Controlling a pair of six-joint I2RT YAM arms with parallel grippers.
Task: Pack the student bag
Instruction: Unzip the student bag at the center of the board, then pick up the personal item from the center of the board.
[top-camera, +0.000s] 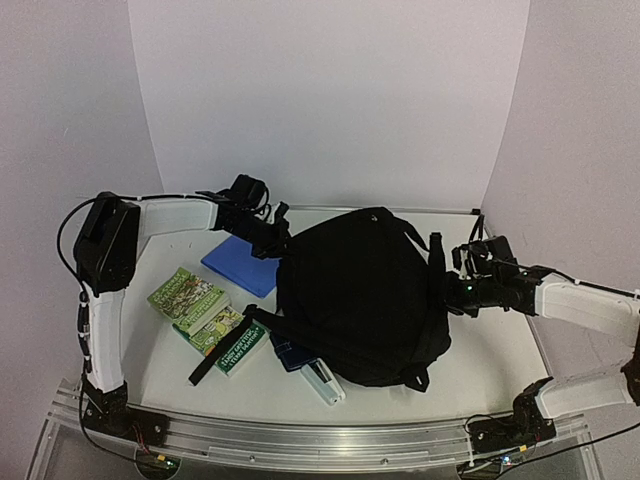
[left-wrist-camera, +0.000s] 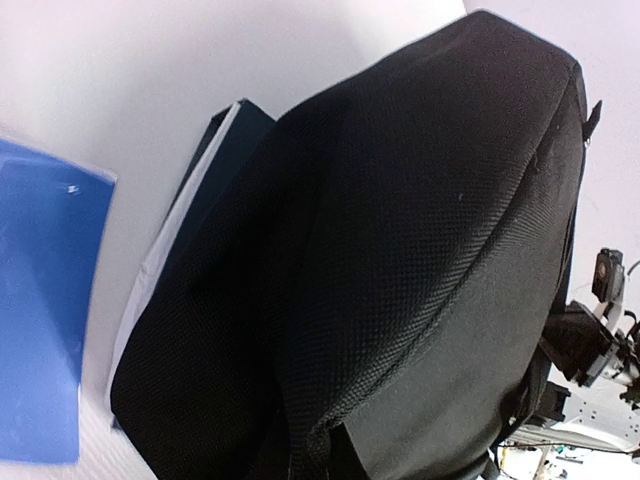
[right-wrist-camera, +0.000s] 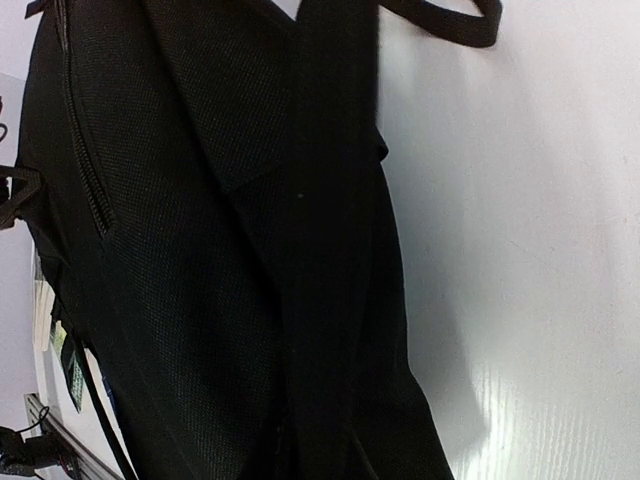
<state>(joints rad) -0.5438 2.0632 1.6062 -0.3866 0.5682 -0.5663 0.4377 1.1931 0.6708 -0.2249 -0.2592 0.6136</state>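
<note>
The student bag (top-camera: 360, 300), a large black fabric backpack, lies in the middle of the table. My left gripper (top-camera: 272, 243) is at its upper left edge and my right gripper (top-camera: 458, 287) at its right edge. Black fabric fills much of the left wrist view (left-wrist-camera: 400, 250) and the right wrist view (right-wrist-camera: 200, 250) right up to the jaws and hides the fingers; each gripper looks pinched on a fold of the bag. A zipper (right-wrist-camera: 85, 150) runs down the bag's side. A black strap (top-camera: 215, 355) trails to the front left.
A blue folder (top-camera: 240, 265) lies left of the bag. Two green books (top-camera: 185, 295) (top-camera: 215, 325) (top-camera: 240, 348) lie fanned at the front left. A navy pouch (top-camera: 290, 352) and a white item (top-camera: 325, 382) poke out under the bag's front edge. White walls stand behind and beside.
</note>
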